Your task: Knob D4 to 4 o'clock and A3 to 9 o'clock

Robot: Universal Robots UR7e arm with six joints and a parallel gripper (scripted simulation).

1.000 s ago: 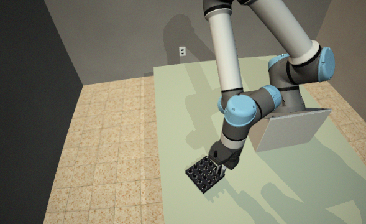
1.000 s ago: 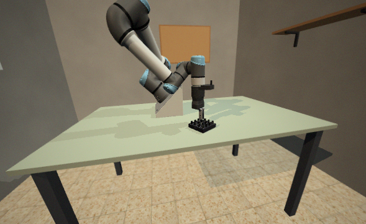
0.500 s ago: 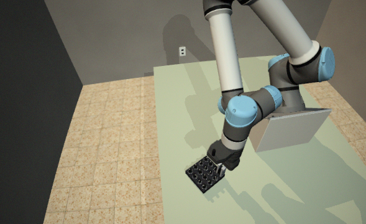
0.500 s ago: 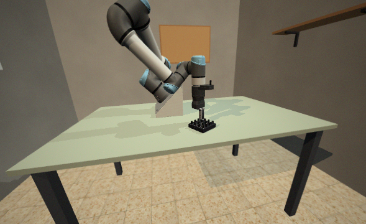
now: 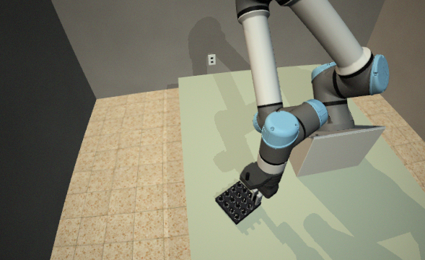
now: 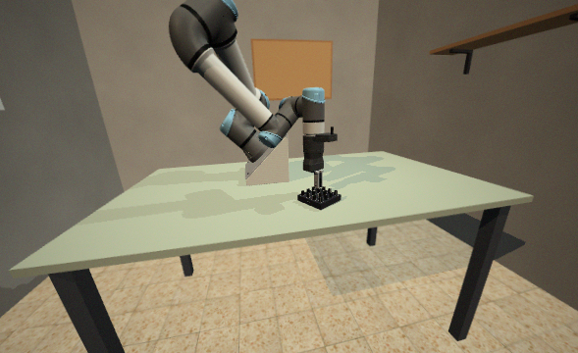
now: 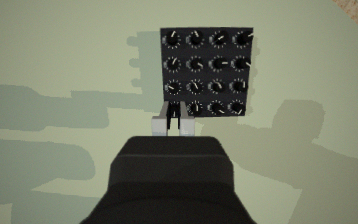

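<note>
While the fingers stand clenched on a corner knob [image 7: 173, 108], what matters for the move is that this knob sits straight below the wrist, its axis upright and in line with the tool. We judge a turn of the wrist is all that is called for, with no sideways travel. In the wrist view the knob is at the 7 o'clock corner of the box [image 7: 207, 75], and the other fifteen knobs spread away from the fingers toward 12 and 2 o'clock. It is mostly hidden between the two pale pads, so we cannot read its white line. Nor can we read the printed names, so that this is D4 is our guess, made only because D4 is a corner knob.

From the exterior view, the box rests flat on the desk [image 6: 416, 206], near its middle, with the tool coming down vertically onto it.

We see a flat, matt black square slab, with four rows of four small round black knobs. Each has a thin white line and a ring of fine white marks. With knobs so close together, we think the neighbour at 3 o'clock could be brushed. Under it all, the desk looks smooth and pale green.
</note>
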